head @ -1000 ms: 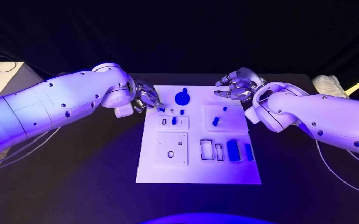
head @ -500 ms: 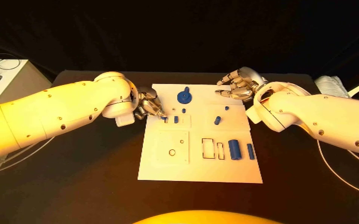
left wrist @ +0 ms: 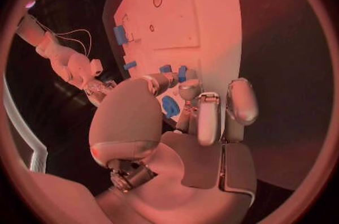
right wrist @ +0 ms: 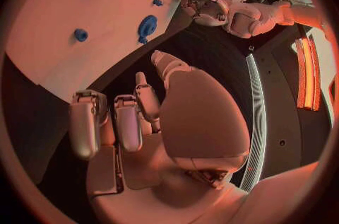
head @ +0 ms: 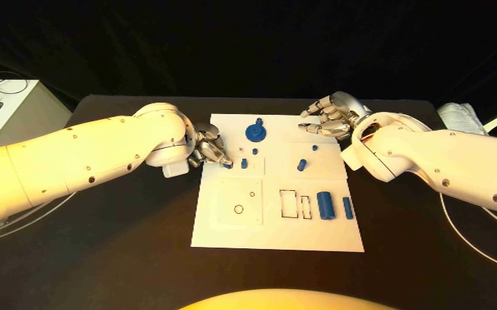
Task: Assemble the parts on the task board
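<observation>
The task board (head: 278,224) lies flat in the middle of the black tabletop (head: 124,238), a white plate with small blue parts scattered over it. At its far edge sits a round blue disc with a stem (head: 255,133); nearer the middle stand 2 short pegs (head: 244,163) and another small peg (head: 300,166), and toward the near right lie a blue cylinder (head: 325,206) and a slimmer blue bar (head: 347,209) beside 2 empty rectangular slots (head: 287,204).

The left hand (head: 208,149) is down at the board's far left corner, fingers bunched together over a small blue piece (head: 227,165). The left wrist view shows blue between the fingertips (left wrist: 189,90), though whether it is truly pinched or only touched I cannot tell. The right hand (head: 330,118) hovers off the board's far right corner, fingers loosely curled and apart, holding nothing.

These parts look light, rigid and smooth (probably printed plastic), so they should slip or roll if nudged sideways; a fingertip pinch across the short sides, lifted straight up, seems the safest hold. The cylinder is likely to roll.

The pegs stand close together, so bulky fingers may knock a neighbour, and the board itself could slide on the tabletop.
</observation>
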Robot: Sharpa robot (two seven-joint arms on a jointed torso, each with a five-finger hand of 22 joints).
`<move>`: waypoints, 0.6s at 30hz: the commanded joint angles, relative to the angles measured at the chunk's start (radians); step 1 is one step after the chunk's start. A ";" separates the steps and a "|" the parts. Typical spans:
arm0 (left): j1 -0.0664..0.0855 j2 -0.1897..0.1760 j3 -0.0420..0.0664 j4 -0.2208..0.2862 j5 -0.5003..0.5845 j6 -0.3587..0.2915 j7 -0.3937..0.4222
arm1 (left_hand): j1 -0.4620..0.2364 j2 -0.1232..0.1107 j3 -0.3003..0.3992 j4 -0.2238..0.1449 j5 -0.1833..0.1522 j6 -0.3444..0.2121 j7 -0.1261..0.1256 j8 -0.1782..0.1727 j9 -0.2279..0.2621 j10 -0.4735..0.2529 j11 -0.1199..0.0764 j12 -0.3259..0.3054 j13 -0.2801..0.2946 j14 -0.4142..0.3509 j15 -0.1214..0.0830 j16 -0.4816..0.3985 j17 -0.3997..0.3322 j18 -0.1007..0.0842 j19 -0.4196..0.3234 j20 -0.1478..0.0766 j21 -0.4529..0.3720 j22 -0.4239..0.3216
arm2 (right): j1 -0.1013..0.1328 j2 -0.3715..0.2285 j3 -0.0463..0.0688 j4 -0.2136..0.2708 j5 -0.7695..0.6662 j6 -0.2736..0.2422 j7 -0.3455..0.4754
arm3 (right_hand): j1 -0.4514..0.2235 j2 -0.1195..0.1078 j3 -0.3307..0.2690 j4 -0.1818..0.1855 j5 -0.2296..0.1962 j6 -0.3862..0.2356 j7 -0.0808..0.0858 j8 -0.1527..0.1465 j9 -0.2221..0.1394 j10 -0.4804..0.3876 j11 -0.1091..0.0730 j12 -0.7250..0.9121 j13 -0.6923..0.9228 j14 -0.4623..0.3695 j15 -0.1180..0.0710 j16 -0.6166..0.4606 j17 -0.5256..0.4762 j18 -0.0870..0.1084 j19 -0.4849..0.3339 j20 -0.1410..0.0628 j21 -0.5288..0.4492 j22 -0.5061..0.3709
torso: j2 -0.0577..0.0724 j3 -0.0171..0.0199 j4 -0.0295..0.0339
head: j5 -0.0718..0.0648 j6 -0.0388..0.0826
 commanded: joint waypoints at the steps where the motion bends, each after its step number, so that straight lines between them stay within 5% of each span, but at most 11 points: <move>1: -0.001 0.005 0.000 0.004 -0.028 -0.011 -0.007 | -0.011 0.001 0.133 -0.130 0.002 0.027 -0.018 0.005 0.058 0.007 -0.001 0.003 0.001 0.075 -0.005 0.007 0.147 -0.011 0.005 -0.001 0.006 0.001 | 0.000 0.001 0.000 0.002 -0.008 0.013 0.011 | -0.006 0.002 0.002 0.003 0.002 -0.006 -0.002 0.004 -0.001 -0.006 0.001 -0.004 0.001 0.065 0.004 -0.006 0.108 0.010 0.026 0.003 -0.003 0.161 | -0.001 -0.0001 0.0000 | 0.002 -0.002; 18: -0.002 0.007 0.000 0.017 -0.051 -0.052 -0.003 | -0.015 0.001 0.140 -0.135 0.003 0.028 -0.019 0.007 0.060 0.009 -0.002 0.005 0.003 0.075 -0.006 0.007 0.147 -0.012 0.009 -0.001 0.009 0.006 | -0.001 -0.001 0.000 0.004 -0.008 0.012 0.012 | -0.006 0.002 0.002 0.003 0.002 -0.006 -0.002 0.004 -0.001 -0.006 0.001 -0.004 0.001 0.065 0.004 -0.006 0.108 0.010 0.026 0.003 -0.003 0.161 | -0.001 0.0001 0.0003 | 0.000 -0.003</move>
